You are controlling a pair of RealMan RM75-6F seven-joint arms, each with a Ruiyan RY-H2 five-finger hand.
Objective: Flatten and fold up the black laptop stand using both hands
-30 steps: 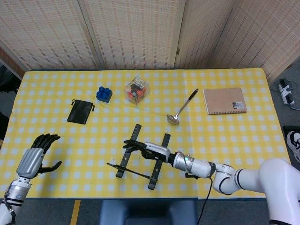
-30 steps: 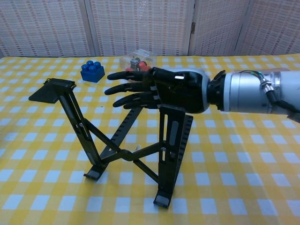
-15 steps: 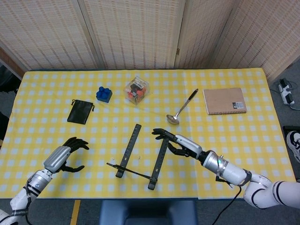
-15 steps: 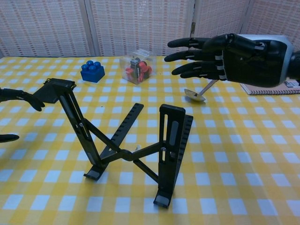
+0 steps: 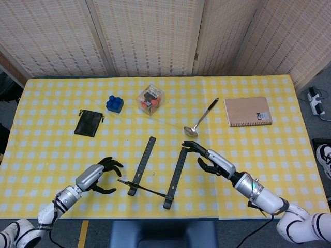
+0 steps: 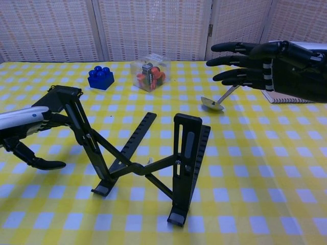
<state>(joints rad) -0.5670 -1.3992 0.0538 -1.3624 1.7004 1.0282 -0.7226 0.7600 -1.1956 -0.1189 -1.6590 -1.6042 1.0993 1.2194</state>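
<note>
The left hand point(image 5: 97, 175) hovers low over the yellow checked counter point(image 5: 269, 150) near its front edge, fingers point(image 6: 38, 162) curled apart with the thumb set off from the rest, holding nothing; just to its right stands the black laptop stand point(image 5: 155, 173), still propped open near the front middle of the counter, its two long rails running roughly front to back with a thin cross strut joining them low down; further right the right hand point(image 5: 209, 159) is raised, fingers spread and pointing left toward the stand, empty as well. The coming move, I judge, turns on this: the stand lies between the two hands, each hand facing one rail across the stand's long axis, so a squeeze inward from both sides would close it; the left hand looks nearer its rail than the right, which in the chest view sits well above and behind the right rail point(image 6: 188, 163). The head view flattens the stand so it reads almost as lying down, and shows both forearms reaching in from the front corners; the chest view alone shows that the stand is upright, legs crossed in an X with the left upright point(image 6: 84, 140) leaning out to the left, and that the right hand is high rather than level with it; the left hand's height above the counter is hard to tell in either view.
</note>
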